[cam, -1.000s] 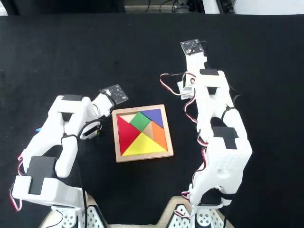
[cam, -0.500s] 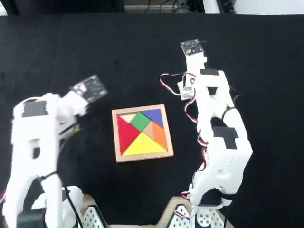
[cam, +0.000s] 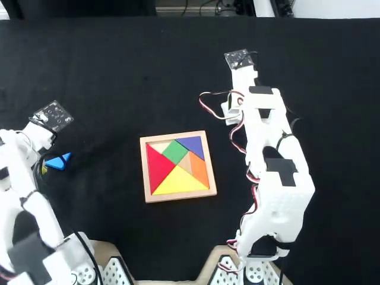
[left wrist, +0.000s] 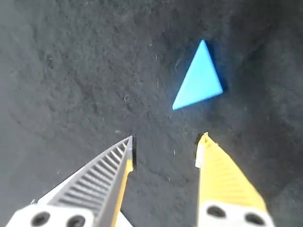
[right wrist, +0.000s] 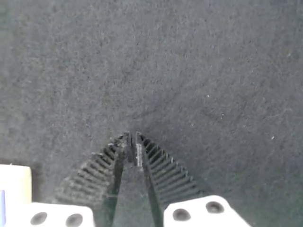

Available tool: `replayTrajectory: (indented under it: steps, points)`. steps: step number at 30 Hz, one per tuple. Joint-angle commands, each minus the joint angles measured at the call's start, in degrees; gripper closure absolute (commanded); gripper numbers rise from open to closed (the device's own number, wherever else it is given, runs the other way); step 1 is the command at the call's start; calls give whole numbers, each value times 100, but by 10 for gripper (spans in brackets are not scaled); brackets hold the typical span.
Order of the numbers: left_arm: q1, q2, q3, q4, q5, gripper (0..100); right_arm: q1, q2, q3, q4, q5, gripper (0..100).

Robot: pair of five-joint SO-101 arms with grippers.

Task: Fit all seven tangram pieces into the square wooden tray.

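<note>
Your square wooden tray (cam: 144, 172) lies flat at the centre of the high view on the black-covered bench (cam: 119, 71), turned slightly off square to the frame. Inside it you can see a red triangle (cam: 157, 169) along the left side, a yellow triangle (cam: 178, 180) along the bottom, a green square (cam: 175, 151) near the top, a dark blue triangle (cam: 195, 145) in the upper right corner and an orange piece (cam: 200, 169) on the right side. Two pale wood-coloured patches sit between them, one in the upper left corner and one at the middle; you cannot tell whether they are pieces or bare tray floor.

One piece is outside the tray: a light blue triangle (cam: 57, 161) lies on the cloth at the left middle of the high view, well apart from the tray and just beside the left arm (cam: 24, 178).

In the left wrist view the left jaws are released, one grey and one yellow, spread over the cloth and holding nothing. The light blue triangle (left wrist: 199, 78) lies flat just ahead of their tips, nearer the yellow one, touching neither.

The right arm (cam: 270, 148) stretches up the right of the high view, its tip in the upper middle, well apart from the tray. The right jaws are clenched, tips together over bare cloth, with nothing between them.
</note>
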Motion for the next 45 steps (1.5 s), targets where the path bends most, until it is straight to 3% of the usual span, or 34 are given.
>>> replayTrajectory:
  steps: [1, 5, 16, 29, 37, 42, 45]
  points:
    - [101, 475, -268, -571, -114, 777, -88, -330, -189, -9, 35, 987]
    - [101, 826, -259, -1046, -114, 777, -97, -224, -215, -18, 35, 987]
    - [629, 1064, -110, -1099, -237, 777, -97, -13, -382, 9, 35, 987]
    - [1534, 1064, 426, -1855, 316, 777, -97, -48, -356, 18, 35, 987]
    - [2026, 1679, -233, -2136, 1371, 777, -88, -48, -365, 26, 35, 987]
    - [1982, 1662, -1121, -782, 1943, 777, -70, -48, -382, 26, 35, 987]
    - [1798, 1266, -1596, 255, 1741, 777, -70, -48, -382, 26, 35, 987]
